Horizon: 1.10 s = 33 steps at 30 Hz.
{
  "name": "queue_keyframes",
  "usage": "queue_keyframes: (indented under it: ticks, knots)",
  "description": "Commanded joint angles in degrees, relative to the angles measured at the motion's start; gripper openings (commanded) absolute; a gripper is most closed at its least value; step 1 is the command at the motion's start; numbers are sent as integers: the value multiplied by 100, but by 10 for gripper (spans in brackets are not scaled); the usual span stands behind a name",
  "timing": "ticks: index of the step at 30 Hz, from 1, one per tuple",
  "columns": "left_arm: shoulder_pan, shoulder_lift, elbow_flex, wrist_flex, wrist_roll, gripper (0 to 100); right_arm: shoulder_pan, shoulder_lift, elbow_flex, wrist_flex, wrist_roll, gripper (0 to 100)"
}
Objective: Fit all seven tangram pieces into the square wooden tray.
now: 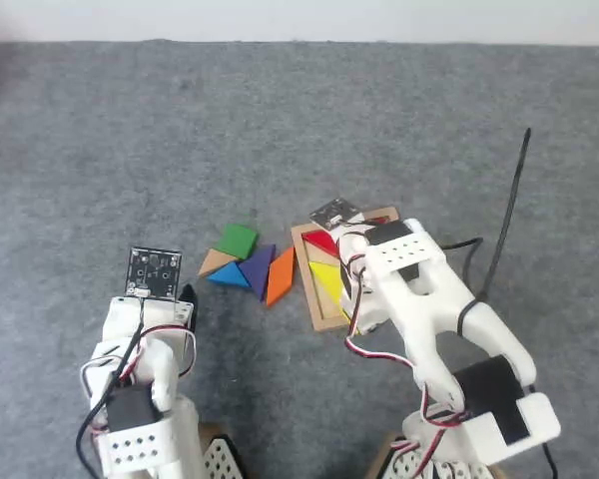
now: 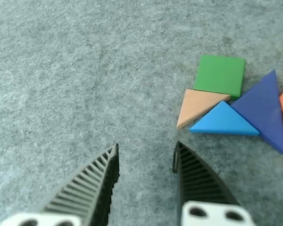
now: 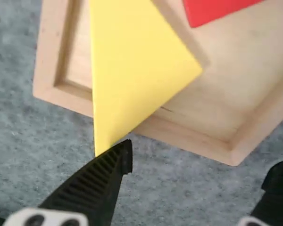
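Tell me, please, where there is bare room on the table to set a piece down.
The grey fabric tabletop is bare beyond the green square piece and the square wooden tray, and left of the tan triangle piece, ahead of the left end effector. It is crowded between the orange parallelogram piece and the tray.

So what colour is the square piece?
The square piece is green, clearest in left wrist view.

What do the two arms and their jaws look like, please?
Both the left arm and right arm are white plastic with black servo blocks and rows of small holes in some plates. Thin red, white and black wires loop along them. Each carries a small dark circuit board at its wrist. The jaws are black, tapered and ribbed, on white bases.
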Motion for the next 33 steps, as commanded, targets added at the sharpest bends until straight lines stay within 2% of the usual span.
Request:
queue_keyframes:
  ticks: [1, 5, 16, 22, 29, 33]
  knots:
    - [-35, -62, -22, 44, -62, 182, -84, -259, -202, -101, -114, 434]
    - [-35, -62, -22, 44, -62, 182, -92, -251, -316, -242, -396, 434]
    - [-35, -62, -22, 44, -62, 182, -778, 163, -501, -681, -422, 434]
    - [-35, -62, -22, 44, -62, 182, -752, 971, -1152, -796, -422, 437]
    - [-35, -62, -22, 44, -62, 182, -743, 875, -1618, -505, -387, 437]
    - [-35, -62, -22, 44, -62, 182, -391, 673, -1679, -382, -369, 437]
